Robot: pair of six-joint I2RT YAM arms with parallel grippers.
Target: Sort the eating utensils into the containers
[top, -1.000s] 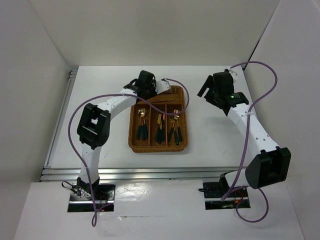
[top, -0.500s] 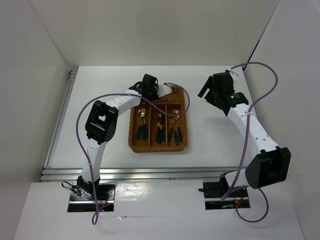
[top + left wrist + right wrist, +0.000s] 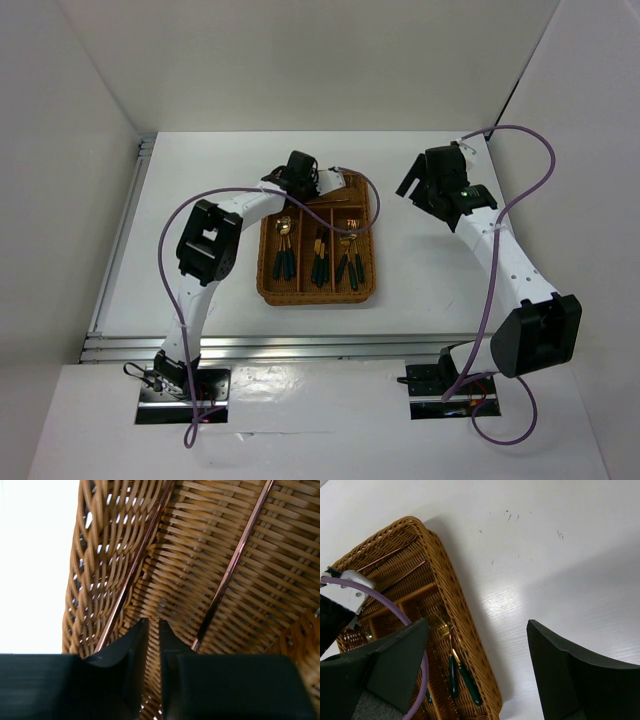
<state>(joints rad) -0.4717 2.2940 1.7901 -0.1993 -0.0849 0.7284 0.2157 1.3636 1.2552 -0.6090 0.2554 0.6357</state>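
Top external view, entries listed near to far.

1. Rectangular brown woven wicker cutlery tray [image 3: 318,297]. It sits lengthwise on the white tabletop [image 3: 200,180] between the two arms, where either can reach it. Three long slots run near to far, and a short crosswise slot closes the far end.

2. Small spoons, forks and knives with gold heads and dark teal handles [image 3: 320,262]. All those visible lie inside the long slots, handles toward the near end and heads toward the far end. Spoons fill the left slot. The middle and right slots are too small here to tell fork from knife. With every visible utensil in a slot, the sorting looks close to complete.

3. Two thin long reddish-brown chopsticks [image 3: 235,560]. They lie in the far crosswise slot, along its length, presumably kept apart from the shorter cutlery. In the left wrist view one rests along the foot of the woven wall and the other on the slot floor, with a gap between them.

4. Left gripper [image 3: 153,630]. It hangs low over the crosswise slot with its tips between the two chopsticks, and no contact with either shows. The jaws are drawn nearly together, with only a slit between them and nothing in it. Whether it is about to lift clear or to nudge a stick cannot be told.

5. Right gripper [image 3: 477,630]. It hovers above bare tabletop just right of the tray's far corner, jaws wide and holding nothing. It is probably parked aside to leave the tray to the left arm.
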